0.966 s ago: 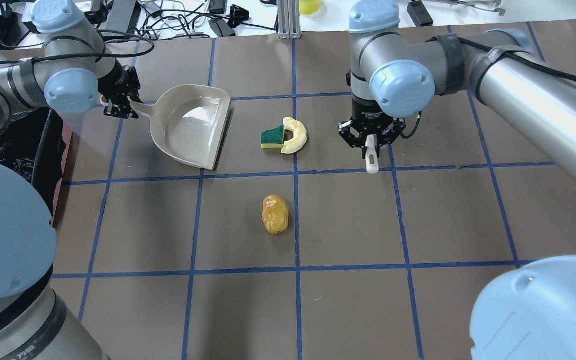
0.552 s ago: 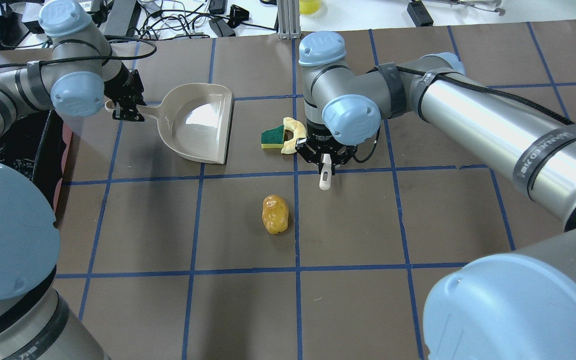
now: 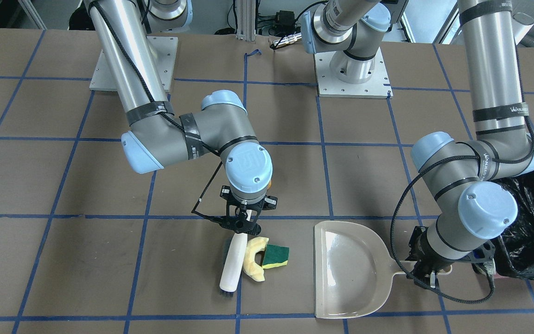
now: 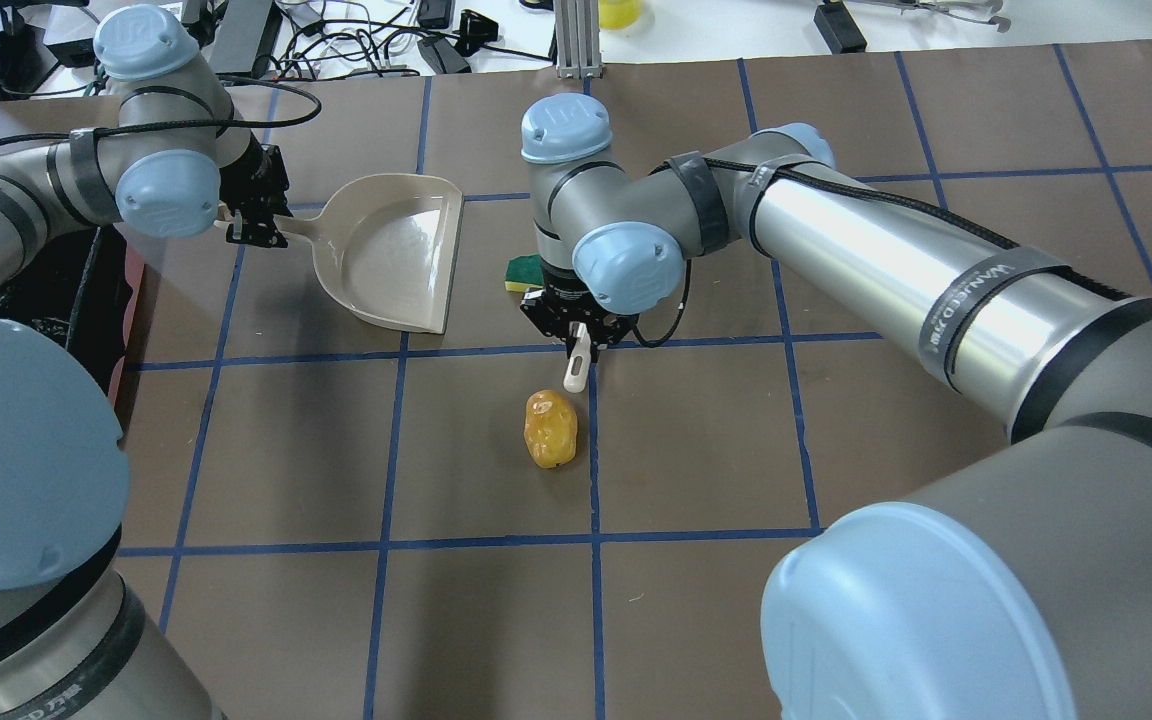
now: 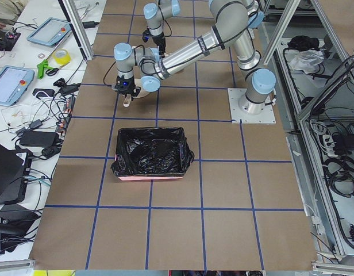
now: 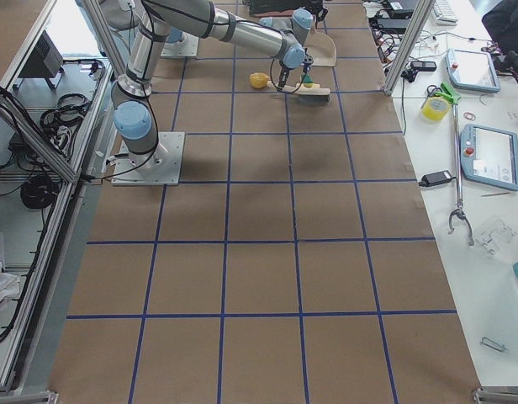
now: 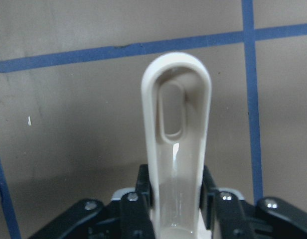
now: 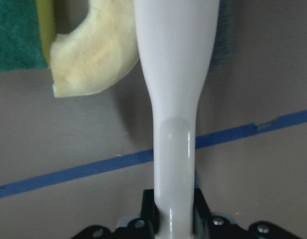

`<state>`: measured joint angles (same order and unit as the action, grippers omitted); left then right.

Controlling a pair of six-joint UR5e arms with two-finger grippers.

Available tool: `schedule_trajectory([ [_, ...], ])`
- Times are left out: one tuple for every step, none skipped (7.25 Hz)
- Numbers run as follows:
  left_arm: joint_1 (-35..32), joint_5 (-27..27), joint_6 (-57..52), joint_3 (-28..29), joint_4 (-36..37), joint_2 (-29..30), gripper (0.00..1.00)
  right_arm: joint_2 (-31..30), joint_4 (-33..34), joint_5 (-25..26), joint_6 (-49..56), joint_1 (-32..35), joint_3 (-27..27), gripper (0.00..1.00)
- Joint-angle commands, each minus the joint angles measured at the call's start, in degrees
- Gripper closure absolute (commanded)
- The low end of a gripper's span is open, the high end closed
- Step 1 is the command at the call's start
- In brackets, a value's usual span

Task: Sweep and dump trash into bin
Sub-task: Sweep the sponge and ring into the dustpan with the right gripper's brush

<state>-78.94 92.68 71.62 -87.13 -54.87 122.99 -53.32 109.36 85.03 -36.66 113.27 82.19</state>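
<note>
Presently, the right gripper [image 3: 241,223] is observed pressed tight on the white handle of a brush [image 3: 230,265]; in the right wrist view the handle is seen clamped between both jaws. The brush is held low over the table [image 4: 836,450], its bristle end pointing away from the robot. Its side is in contact with the pale crescent piece [image 3: 253,260], which in turn touches the green-and-yellow sponge chunk [image 3: 275,256]. Both items lie on the table between the brush and the dustpan [image 3: 350,273], with a gap of bare surface noted between the sponge chunk and the pan's open edge.

The left gripper [image 3: 427,274] is recorded pinching the dustpan's looped handle, as confirmed in the left wrist view. The pan's open edge is turned toward the two pieces.

The glossy orange-yellow lump [image 4: 549,428] is found alone on the table, on the robot's side of the brush handle and apart from the other two items.

The bin [image 5: 151,172], lined with a crinkled black bag, is placed at the robot's left end of the table, beside the left arm.
</note>
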Motion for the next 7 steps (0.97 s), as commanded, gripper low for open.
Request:
schedule_trajectory([
  [-0.17,0.22,0.01,0.03,0.02,0.06,1.00,5.13,-0.90,-2.32,-3.41,3.17,-7.54,1.00],
  [-0.17,0.22,0.01,0.03,0.02,0.06,1.00,6.72,-0.73,-4.41,-4.72,4.32,-9.48,1.00],
  [-0.17,0.22,0.01,0.03,0.02,0.15,1.00,7.87,-0.64,-5.65,-4.91,5.03,-11.94,1.00],
  [-0.17,0.22,0.10,0.03,0.02,0.15,1.00,8.84,-0.73,-5.84,-4.91,5.90,-13.79,1.00],
  [-0.17,0.22,0.10,0.03,0.02,0.15,1.00,9.11,-0.55,-6.62,-4.47,6.70,-14.77,1.00],
  [-0.17,0.22,0.19,0.03,0.02,0.15,1.00,9.46,-0.38,-8.11,-3.77,6.96,-15.82,1.00],
  [-0.17,0.13,0.19,0.12,0.37,0.15,1.00,9.81,-0.20,-8.30,-2.29,7.58,-16.44,1.00],
])
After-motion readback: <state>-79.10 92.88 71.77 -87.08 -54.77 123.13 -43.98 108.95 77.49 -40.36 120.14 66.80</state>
